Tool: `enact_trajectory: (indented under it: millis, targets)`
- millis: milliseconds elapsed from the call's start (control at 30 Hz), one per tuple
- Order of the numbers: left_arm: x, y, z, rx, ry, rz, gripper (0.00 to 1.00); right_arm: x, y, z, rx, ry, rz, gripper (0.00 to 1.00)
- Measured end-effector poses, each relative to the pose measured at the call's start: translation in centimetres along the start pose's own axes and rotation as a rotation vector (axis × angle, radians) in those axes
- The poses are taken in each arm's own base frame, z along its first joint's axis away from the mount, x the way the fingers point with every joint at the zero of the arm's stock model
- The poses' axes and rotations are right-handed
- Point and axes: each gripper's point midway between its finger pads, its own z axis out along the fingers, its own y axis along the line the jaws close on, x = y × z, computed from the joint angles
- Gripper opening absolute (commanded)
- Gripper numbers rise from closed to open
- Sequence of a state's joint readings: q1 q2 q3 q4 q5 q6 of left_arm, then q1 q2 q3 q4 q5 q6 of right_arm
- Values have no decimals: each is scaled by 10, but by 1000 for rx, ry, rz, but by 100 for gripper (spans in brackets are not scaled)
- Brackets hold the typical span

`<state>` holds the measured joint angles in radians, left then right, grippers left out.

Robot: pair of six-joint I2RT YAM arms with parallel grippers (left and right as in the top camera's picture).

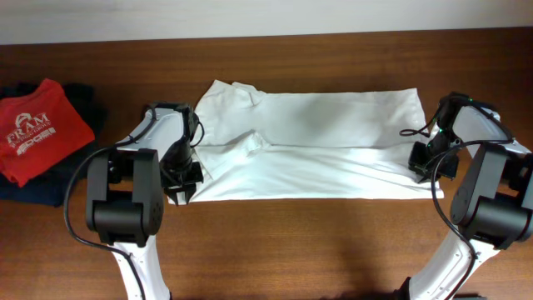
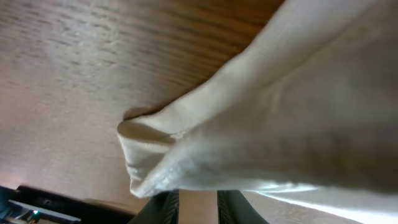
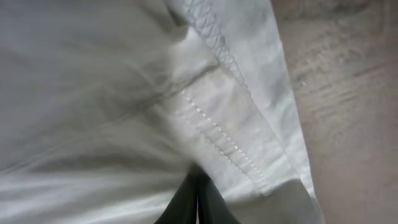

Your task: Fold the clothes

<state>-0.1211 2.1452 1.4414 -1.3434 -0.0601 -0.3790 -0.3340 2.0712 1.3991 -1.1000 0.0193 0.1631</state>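
Note:
The clothes (image 1: 316, 142), a white T-shirt, lie spread across the middle of the table with the sleeve end to the left. My left gripper (image 1: 181, 177) is at the shirt's front left corner. In the left wrist view its two fingers (image 2: 166, 206) stand a little apart, and a bunched fold of the clothes (image 2: 280, 124) lies just past their tips, not yet pinched. My right gripper (image 1: 426, 162) is at the shirt's right end. Seen from the right wrist, the right gripper (image 3: 198, 177) is pressed shut on the clothes (image 3: 124, 93) just inside the stitched hem (image 3: 217, 140).
A red shirt with white lettering (image 1: 37, 125) lies on a dark folded garment (image 1: 79, 96) at the far left. Bare wooden table (image 1: 291, 242) runs along the front, between the two arm bases.

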Motion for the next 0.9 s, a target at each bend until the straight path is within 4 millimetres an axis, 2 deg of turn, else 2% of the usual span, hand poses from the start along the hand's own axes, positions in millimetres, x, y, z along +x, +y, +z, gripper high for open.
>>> enact_trajectory:
  millis: [33, 100, 133, 167, 200, 233, 300, 333, 433, 500, 567, 700, 767, 833, 867, 900]
  targets:
    - [0, -1, -1, 5, -3, 0, 20, 0, -1, 0, 4, 0, 6, 14]
    - [-6, -2, -12, 29, -60, -4, 20, 1, -2, -2, 11, -4, 18, 42]
    - [-9, -3, -26, 53, -113, -6, 20, 1, -3, -6, 14, -5, 23, 51]
    - [-16, -5, -48, 86, -195, -9, 32, -3, -4, -16, 14, -18, 24, 54]
    - [-20, -6, -61, 105, -245, -12, 37, -10, -4, -29, 12, -46, 24, 59]
    - [-32, -9, -105, 171, -411, -16, 43, -15, -4, -41, 11, -63, 27, 64]
    - [-48, -14, -159, 251, -618, -11, 55, -33, -1, -78, -4, -144, 31, 73]
    - [-58, -18, -186, 293, -725, 6, 59, -39, -1, -91, -10, -181, 30, 75]
    - [-84, -35, -225, 388, -904, 50, 61, -45, 1, -122, -24, -232, 8, 75]
    - [-101, -49, -248, 452, -1006, 95, 67, -49, 6, -142, -53, -268, -26, 76]
    - [-116, -62, -254, 492, -1047, 130, 68, -49, 7, -149, -62, -279, -38, 76]
    - [-180, -96, -264, 577, -1197, 173, 68, -43, 9, -149, -68, -257, -54, 76]
    - [-206, -107, -262, 600, -1262, 177, 68, -41, 9, -148, -70, -245, -54, 76]
    - [-224, -115, -242, 598, -1252, 179, 68, -39, 9, -148, -72, -239, -55, 76]
    - [-235, -119, -221, 592, -1222, 178, 68, -38, 9, -148, -71, -236, -55, 76]
    - [-241, -120, -208, 586, -1200, 175, 68, -38, 9, -148, -71, -236, -55, 76]
